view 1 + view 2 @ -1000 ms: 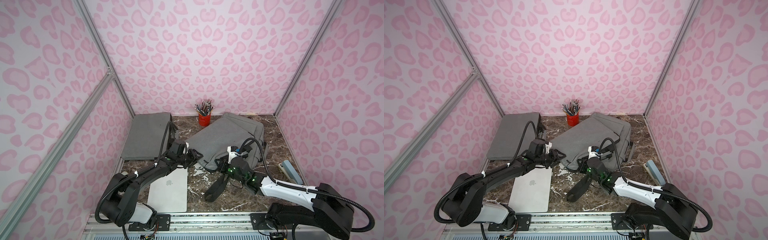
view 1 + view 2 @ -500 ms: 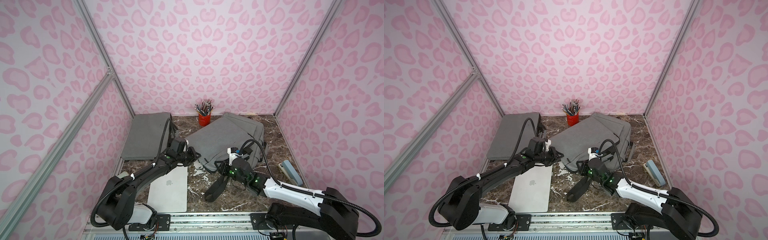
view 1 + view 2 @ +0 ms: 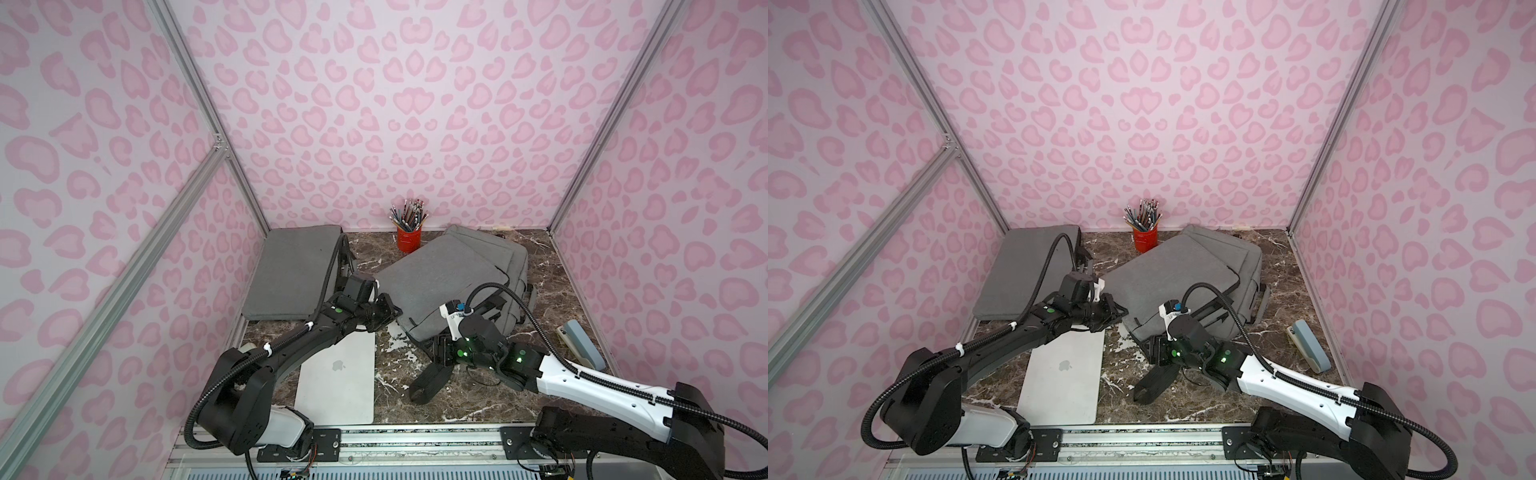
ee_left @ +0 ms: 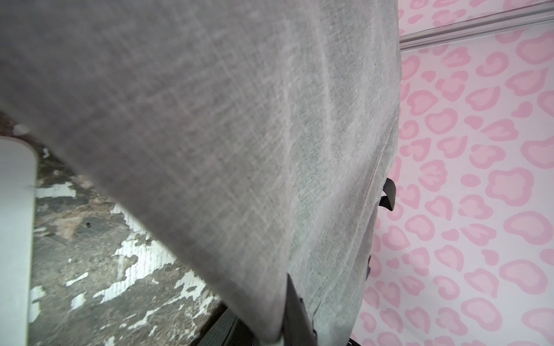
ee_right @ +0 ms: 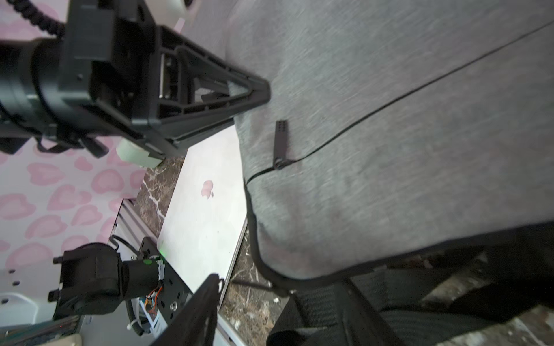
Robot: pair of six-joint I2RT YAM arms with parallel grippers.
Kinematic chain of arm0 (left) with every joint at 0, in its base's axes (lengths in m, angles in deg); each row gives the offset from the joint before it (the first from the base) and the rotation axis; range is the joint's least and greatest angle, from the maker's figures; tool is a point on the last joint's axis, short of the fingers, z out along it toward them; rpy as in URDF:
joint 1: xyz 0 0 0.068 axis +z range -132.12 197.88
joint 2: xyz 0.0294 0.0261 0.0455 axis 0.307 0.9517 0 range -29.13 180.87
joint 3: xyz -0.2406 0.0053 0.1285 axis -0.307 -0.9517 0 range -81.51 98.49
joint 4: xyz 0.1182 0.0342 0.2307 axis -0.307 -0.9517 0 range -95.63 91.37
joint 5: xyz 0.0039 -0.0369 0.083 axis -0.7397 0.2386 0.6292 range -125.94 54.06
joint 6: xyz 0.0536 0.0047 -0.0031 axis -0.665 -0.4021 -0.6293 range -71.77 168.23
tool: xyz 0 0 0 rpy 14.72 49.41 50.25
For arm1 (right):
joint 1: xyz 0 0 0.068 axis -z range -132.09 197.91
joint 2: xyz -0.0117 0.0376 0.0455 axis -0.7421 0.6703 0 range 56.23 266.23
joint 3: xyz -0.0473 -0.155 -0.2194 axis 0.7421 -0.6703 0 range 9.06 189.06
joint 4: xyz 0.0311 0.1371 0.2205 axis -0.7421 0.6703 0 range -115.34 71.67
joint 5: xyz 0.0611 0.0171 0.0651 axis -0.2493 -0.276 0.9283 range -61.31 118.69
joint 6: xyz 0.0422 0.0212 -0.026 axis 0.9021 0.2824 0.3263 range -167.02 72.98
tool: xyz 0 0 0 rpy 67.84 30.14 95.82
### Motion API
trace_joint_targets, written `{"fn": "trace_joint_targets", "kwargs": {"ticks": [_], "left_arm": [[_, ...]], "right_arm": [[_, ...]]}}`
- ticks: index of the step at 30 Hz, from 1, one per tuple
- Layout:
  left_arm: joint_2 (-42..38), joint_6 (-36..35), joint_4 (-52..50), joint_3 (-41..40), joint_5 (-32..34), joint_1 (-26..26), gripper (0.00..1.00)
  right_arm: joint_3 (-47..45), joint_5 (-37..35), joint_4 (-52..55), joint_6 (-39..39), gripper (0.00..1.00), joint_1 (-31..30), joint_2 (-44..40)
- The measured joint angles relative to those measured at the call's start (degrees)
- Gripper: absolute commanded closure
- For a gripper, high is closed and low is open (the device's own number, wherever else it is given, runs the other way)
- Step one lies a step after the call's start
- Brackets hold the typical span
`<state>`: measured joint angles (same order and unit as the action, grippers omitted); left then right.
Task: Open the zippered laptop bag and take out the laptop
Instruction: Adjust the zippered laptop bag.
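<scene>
The grey zippered laptop bag (image 3: 449, 278) lies in the middle of the marble table, shown in both top views. A silver laptop (image 3: 336, 374) with an apple logo lies flat on the table in front of the bag's left corner. My left gripper (image 3: 392, 311) is shut on the fabric at that left corner; grey cloth fills the left wrist view (image 4: 239, 134). My right gripper (image 5: 269, 323) stands open at the bag's front edge, over the black strap (image 5: 323, 311). A thin zipper pull (image 5: 251, 283) lies loose between its fingers. Another pull (image 5: 280, 143) hangs on the front pocket.
A second grey sleeve (image 3: 291, 270) lies at the back left. A red cup of pencils (image 3: 409, 239) stands at the back wall. A blue-grey stapler (image 3: 582, 345) lies at the right edge. The strap's black pad (image 3: 430, 382) trails toward the front rail. Pink walls close three sides.
My left gripper has closed on the bag's left corner. My right gripper has gone from shut to open and drawn back a little toward the front.
</scene>
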<state>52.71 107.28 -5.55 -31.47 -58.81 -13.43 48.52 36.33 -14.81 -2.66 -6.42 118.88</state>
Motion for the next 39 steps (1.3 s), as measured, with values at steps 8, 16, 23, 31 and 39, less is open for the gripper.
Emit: {"fn": "trace_joint_targets", "kwargs": {"ticks": [8, 16, 23, 31, 39], "left_arm": [[0.0, -0.8, -1.1, 1.2, 1.0, -0.6, 0.98], [0.0, -2.4, -3.3, 3.0, 2.3, -1.2, 0.98], [0.4, -3.2, -3.8, 3.7, 2.4, -1.3, 0.98], [0.4, -4.0, -3.8, 3.7, 2.5, -1.3, 0.98], [0.8, -4.4, -4.2, 4.3, 2.4, -1.3, 0.98]], "right_arm": [[3.2, -0.2, 2.7, 3.1, 0.37, -0.2, 3.4], [2.3, -0.1, 3.1, 8.0, 0.46, -0.9, 6.6], [-1.4, -0.3, 5.7, 9.6, 0.51, -1.3, 5.0], [-1.9, -6.4, 12.6, 10.2, 0.5, -0.7, -0.2], [-0.6, -7.1, 9.6, 0.8, 0.51, -1.9, -0.5]]}}
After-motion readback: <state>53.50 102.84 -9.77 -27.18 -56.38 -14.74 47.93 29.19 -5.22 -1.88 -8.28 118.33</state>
